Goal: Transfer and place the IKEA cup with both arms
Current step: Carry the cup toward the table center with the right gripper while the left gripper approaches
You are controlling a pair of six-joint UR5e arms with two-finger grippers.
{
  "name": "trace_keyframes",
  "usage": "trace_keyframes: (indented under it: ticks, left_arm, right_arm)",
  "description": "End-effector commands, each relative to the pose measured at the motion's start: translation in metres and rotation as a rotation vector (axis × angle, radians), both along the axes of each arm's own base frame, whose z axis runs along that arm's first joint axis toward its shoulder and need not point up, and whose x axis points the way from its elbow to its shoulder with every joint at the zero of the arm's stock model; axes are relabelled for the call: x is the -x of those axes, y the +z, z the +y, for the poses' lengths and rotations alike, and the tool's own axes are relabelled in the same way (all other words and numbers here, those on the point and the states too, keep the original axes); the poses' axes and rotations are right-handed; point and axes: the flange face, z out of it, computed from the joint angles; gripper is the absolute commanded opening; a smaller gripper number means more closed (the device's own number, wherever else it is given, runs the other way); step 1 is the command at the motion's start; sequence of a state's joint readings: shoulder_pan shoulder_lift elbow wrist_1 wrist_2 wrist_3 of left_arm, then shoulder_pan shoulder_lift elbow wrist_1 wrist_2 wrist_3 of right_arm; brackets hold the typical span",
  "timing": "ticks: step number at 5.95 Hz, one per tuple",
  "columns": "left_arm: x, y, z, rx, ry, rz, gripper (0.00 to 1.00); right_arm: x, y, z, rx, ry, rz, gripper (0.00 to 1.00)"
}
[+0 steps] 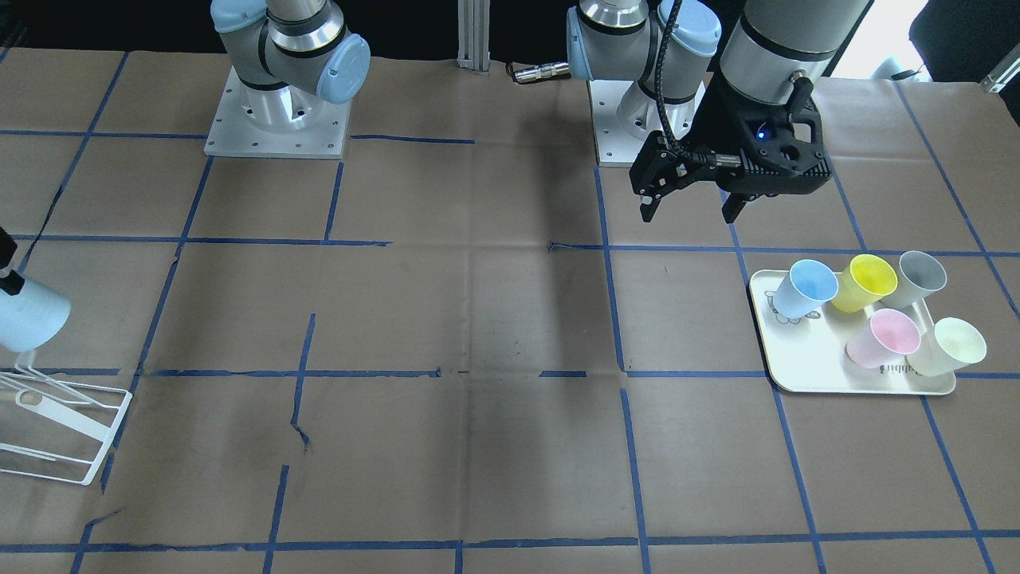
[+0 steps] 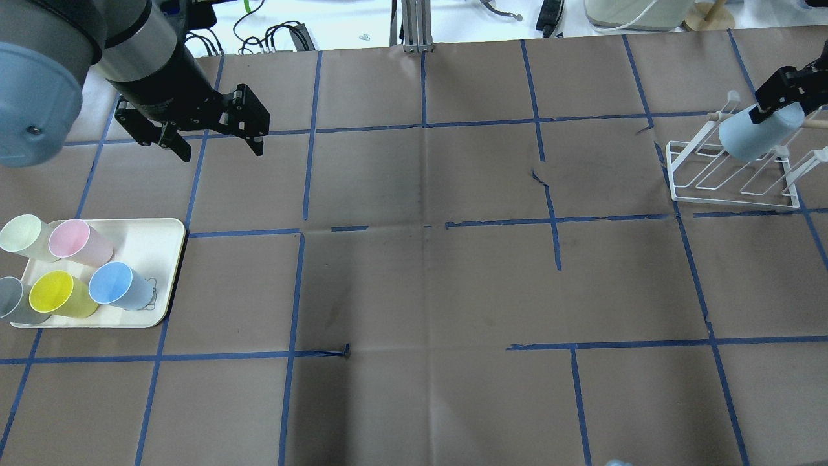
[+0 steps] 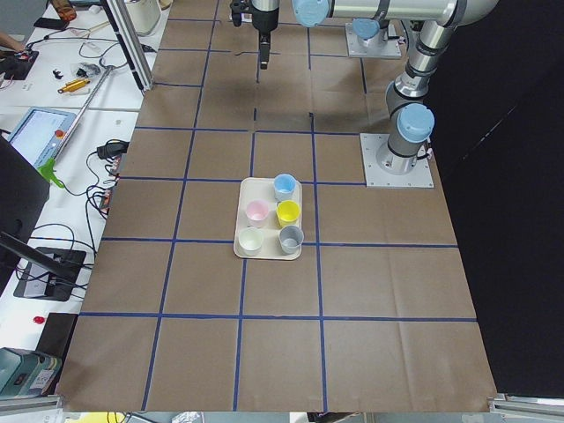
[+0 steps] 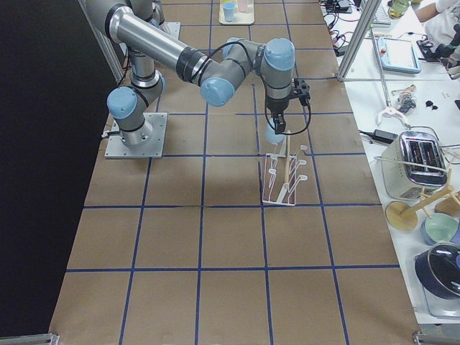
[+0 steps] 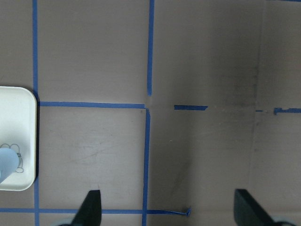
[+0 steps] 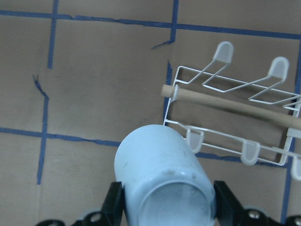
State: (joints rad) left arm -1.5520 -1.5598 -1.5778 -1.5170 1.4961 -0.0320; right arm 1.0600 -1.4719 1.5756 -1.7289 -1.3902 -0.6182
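Observation:
My right gripper (image 2: 778,103) is shut on a pale light-blue IKEA cup (image 2: 757,137) and holds it tilted just above the white wire rack (image 2: 731,178) at the table's right end. The wrist view shows the cup (image 6: 162,181) between the fingers (image 6: 114,206), with the rack (image 6: 225,84) beyond it. It also shows at the front view's left edge (image 1: 28,315). My left gripper (image 2: 221,153) is open and empty, in the air beyond the tray (image 2: 158,236). A second light-blue cup (image 2: 119,288) with a bright blue inside stands on the tray.
The cream tray (image 1: 797,359) also holds a yellow cup (image 2: 61,294), a pink cup (image 2: 77,241), a grey cup (image 2: 13,301) and a pale green cup (image 2: 26,236). The tray's corner shows in the left wrist view (image 5: 16,117). Brown paper with blue tape lines covers the table.

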Motion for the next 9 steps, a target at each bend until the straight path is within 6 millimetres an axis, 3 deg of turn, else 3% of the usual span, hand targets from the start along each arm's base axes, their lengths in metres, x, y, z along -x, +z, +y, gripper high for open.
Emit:
trace_keyframes:
  ticks: [1,3,5,6,7,8,9]
  left_arm:
    - [-0.012,0.007,0.0,-0.004,0.03,0.122,1.0]
    - [-0.041,0.012,0.011,-0.02,-0.071,0.191,1.0]
    - [-0.078,0.014,0.016,-0.01,-0.158,0.289,1.0]
    - [-0.099,0.012,0.015,0.016,-0.166,0.411,1.0]
    - [-0.098,0.006,0.017,0.013,-0.125,0.604,1.0]
    - [-0.086,-0.002,0.017,0.024,-0.077,0.754,1.0]
    - [-0.075,-0.004,0.015,0.051,-0.051,0.865,0.99]
  right_arm:
    - [-0.045,0.028,0.037,-0.053,-0.025,-0.258,0.34]
    - [-0.09,0.021,0.051,-0.175,-0.112,-0.678,0.34]
    - [-0.161,0.022,0.049,-0.24,-0.178,-1.047,0.31]
    - [-0.196,0.006,0.051,-0.265,-0.202,-1.172,0.31]
    - [-0.24,-0.011,0.055,-0.267,-0.236,-1.325,0.31]
    - [-0.278,-0.014,0.06,-0.294,-0.207,-1.369,0.32]
    - [-0.288,-0.02,0.063,-0.317,-0.194,-1.365,0.34]
